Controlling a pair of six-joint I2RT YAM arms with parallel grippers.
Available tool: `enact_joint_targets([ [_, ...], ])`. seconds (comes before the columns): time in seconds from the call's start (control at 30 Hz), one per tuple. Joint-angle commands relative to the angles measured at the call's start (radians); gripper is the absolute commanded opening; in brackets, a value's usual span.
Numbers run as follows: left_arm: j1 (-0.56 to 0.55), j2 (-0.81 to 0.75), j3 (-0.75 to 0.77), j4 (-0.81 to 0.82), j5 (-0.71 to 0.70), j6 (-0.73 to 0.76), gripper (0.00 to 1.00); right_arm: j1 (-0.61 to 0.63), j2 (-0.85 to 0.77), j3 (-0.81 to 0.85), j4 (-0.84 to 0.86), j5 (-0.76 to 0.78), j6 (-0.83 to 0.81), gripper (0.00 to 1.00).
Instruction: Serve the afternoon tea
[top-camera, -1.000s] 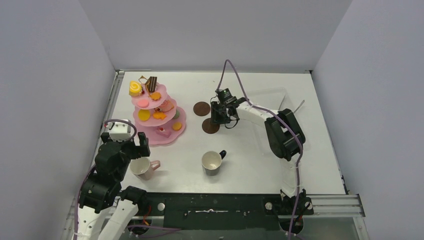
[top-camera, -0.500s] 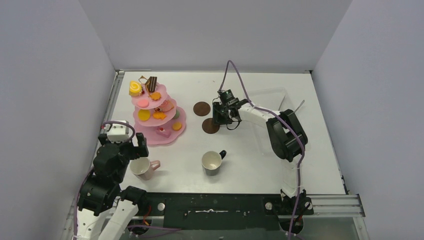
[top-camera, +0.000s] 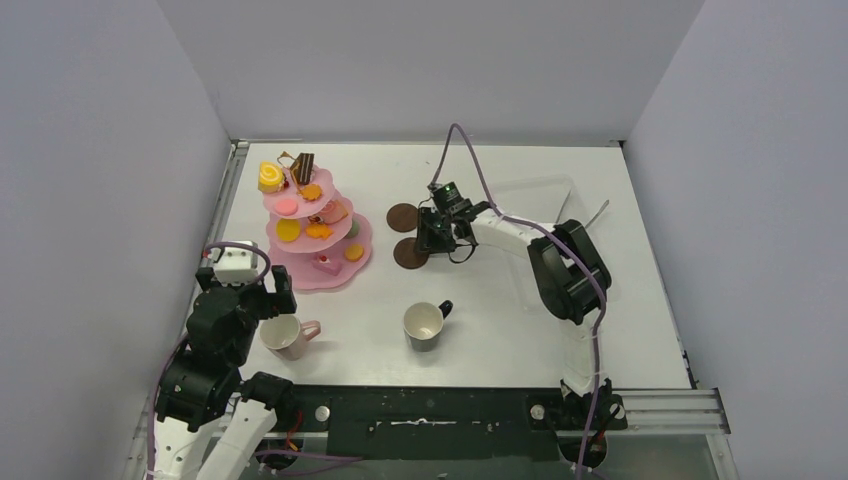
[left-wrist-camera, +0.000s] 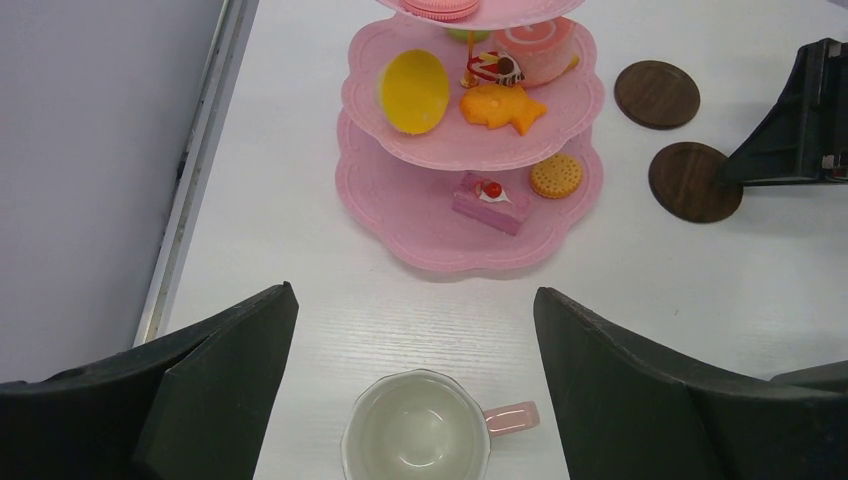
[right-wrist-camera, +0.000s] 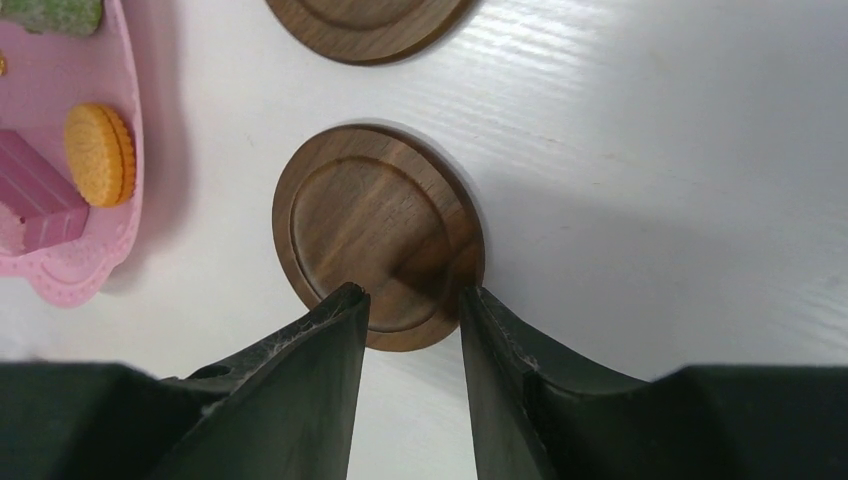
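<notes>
**Figure.** Right gripper (right-wrist-camera: 410, 300), fingers narrowly parted and empty, sat over the nearer coaster (right-wrist-camera: 375, 225) just right of the stand (left-wrist-camera: 400, 235). We judged a skidding coaster could strike the stand. Left gripper (left-wrist-camera: 415, 293) hung wide open above the pink mug (left-wrist-camera: 415, 440), in front of the stand.

The coaster (right-wrist-camera: 378, 235) at my right tool (right-wrist-camera: 410, 292) is dark wood, smooth, satin; the tool's fingers (right-wrist-camera: 310, 360) are matt black, grainy plastic; the desk (right-wrist-camera: 650, 150) is matt white, faintly grained.
</notes>
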Motion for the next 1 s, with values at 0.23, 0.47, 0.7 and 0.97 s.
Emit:
enact_joint_targets([
  [0.23,0.006,-0.004,0.011,0.054,-0.004,0.01,0.87,0.062,0.042,0.084,0.016,-0.052,0.034,0.39],
  [0.47,0.006,-0.011,0.009,0.055,0.004,0.008,0.87,0.039,-0.047,0.09,-0.047,-0.022,-0.023,0.39],
  [0.7,0.006,-0.017,0.009,0.051,0.011,0.006,0.87,-0.025,-0.237,0.01,-0.058,0.008,-0.14,0.4],
  [0.97,0.008,-0.019,0.008,0.055,0.02,0.003,0.87,-0.085,-0.476,-0.102,-0.116,-0.087,-0.511,0.46],
])
